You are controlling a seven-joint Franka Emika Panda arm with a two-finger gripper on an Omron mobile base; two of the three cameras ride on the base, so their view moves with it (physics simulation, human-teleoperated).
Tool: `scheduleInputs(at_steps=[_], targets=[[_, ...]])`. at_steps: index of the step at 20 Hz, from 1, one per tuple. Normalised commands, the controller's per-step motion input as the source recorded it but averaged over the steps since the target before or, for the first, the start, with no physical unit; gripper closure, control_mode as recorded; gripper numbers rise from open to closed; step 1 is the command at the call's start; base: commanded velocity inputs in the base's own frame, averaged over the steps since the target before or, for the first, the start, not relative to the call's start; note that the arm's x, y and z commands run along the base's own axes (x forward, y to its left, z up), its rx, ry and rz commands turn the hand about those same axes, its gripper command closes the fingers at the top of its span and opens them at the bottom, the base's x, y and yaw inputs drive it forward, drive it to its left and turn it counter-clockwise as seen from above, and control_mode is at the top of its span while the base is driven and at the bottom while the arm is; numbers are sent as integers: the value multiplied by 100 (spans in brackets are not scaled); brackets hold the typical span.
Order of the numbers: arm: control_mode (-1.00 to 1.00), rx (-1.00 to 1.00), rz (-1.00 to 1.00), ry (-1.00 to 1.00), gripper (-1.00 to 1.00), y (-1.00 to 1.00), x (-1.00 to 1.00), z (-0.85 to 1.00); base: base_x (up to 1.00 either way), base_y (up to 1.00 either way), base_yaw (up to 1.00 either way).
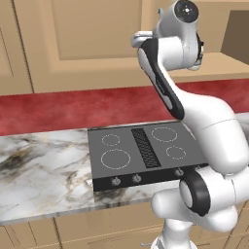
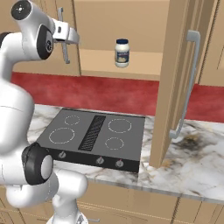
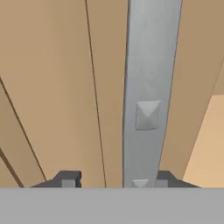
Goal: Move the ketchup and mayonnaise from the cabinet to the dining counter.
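The mayonnaise point(image 2: 122, 53), a white jar with a dark blue lid, stands upright on the shelf of the open cabinet point(image 2: 131, 63). The ketchup and the dining counter are out of view. My gripper point(image 2: 69, 38) is up at the cabinet's closed left door point(image 1: 87, 39), at its vertical silver handle point(image 2: 66, 53). In the hand view the handle point(image 3: 148, 87) runs between the fingertips of the gripper point(image 3: 114, 180). The right fingertip point(image 3: 162, 179) is against the bar and the left fingertip point(image 3: 68, 179) stands clear of it. The jaws are wide open around the bar, with no grip on it.
The cabinet's right door point(image 2: 175, 87) is swung open toward me, its long handle point(image 2: 189, 83) hanging over the marble worktop point(image 1: 44, 170). A black cooktop point(image 2: 94, 135) with knobs lies below the cabinet. A red backsplash point(image 1: 73, 107) runs behind it.
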Motion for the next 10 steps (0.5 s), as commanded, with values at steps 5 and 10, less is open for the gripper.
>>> scheduleInputs(at_steps=[5, 10], targets=[[-100, 2, -6, -5, 100, 9, 9, -2, 0, 0, 0], [-100, 14, 0, -10, 100, 16, -40, 0, 0, 0, 0]])
